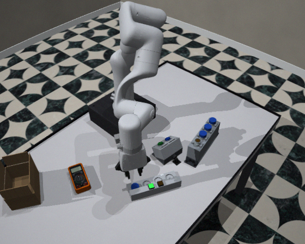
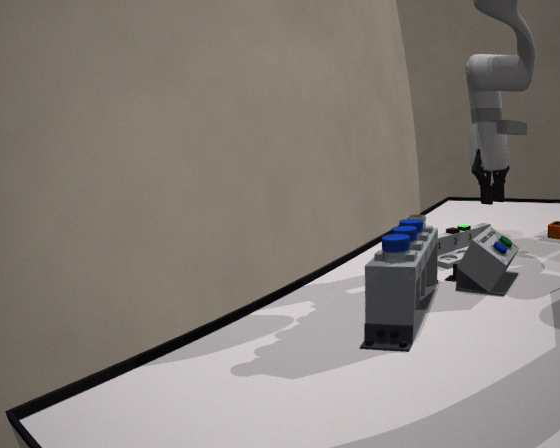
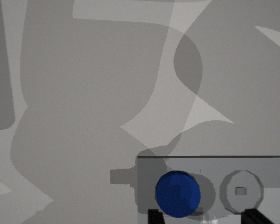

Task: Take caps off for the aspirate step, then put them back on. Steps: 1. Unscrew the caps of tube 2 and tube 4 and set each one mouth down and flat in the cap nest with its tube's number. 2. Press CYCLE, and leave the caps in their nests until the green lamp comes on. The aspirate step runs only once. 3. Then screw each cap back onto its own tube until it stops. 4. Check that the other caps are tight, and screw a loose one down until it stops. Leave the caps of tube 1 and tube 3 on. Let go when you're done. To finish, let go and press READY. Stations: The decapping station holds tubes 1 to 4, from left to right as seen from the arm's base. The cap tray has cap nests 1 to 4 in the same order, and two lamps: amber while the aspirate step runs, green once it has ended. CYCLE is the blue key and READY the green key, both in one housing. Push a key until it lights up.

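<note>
The grey cap tray (image 1: pixel 154 185) lies at the table's front. One blue cap (image 1: pixel 134 185) sits in the nest at its left end, and the other nests are empty. The green lamp (image 1: pixel 151 185) is lit; the lamp beside it (image 1: pixel 160 183) is dark. My gripper (image 1: pixel 134 174) hangs just above that cap, fingers pointing down, partly open and empty. In the wrist view the cap (image 3: pixel 177 193) lies between my fingertips, next to an empty nest (image 3: pixel 241 190). The decapping station (image 1: pixel 203 142) holds three capped tubes and one open tube (image 1: pixel 197 140) at its near end.
The key housing (image 1: pixel 167 148), with a green key (image 1: pixel 160 143) and a blue key (image 1: pixel 168 138), stands between the tray and the station. An orange multimeter (image 1: pixel 79 178) and an open cardboard box (image 1: pixel 17 180) lie to the left. The arm's black base (image 1: pixel 118 111) is behind.
</note>
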Robot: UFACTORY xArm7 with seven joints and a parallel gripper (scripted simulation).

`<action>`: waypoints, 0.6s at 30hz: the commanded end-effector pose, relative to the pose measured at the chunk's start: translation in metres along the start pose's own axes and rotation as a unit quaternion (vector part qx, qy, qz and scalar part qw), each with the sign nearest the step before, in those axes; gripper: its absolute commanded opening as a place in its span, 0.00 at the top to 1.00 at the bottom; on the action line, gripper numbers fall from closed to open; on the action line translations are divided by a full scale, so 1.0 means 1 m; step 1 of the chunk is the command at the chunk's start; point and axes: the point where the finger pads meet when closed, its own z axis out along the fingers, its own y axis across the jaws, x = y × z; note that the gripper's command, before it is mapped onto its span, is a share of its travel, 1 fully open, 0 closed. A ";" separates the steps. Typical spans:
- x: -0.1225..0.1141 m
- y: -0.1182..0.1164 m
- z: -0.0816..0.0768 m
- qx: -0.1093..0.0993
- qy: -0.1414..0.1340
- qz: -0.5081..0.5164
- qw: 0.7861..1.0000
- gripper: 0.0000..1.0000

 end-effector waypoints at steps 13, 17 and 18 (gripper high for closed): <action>-0.005 0.000 0.069 -0.002 -0.004 -0.001 1.000 0.54; -0.005 0.000 0.073 -0.002 -0.004 -0.001 1.000 0.54; -0.005 0.000 0.073 -0.002 -0.004 -0.001 1.000 0.54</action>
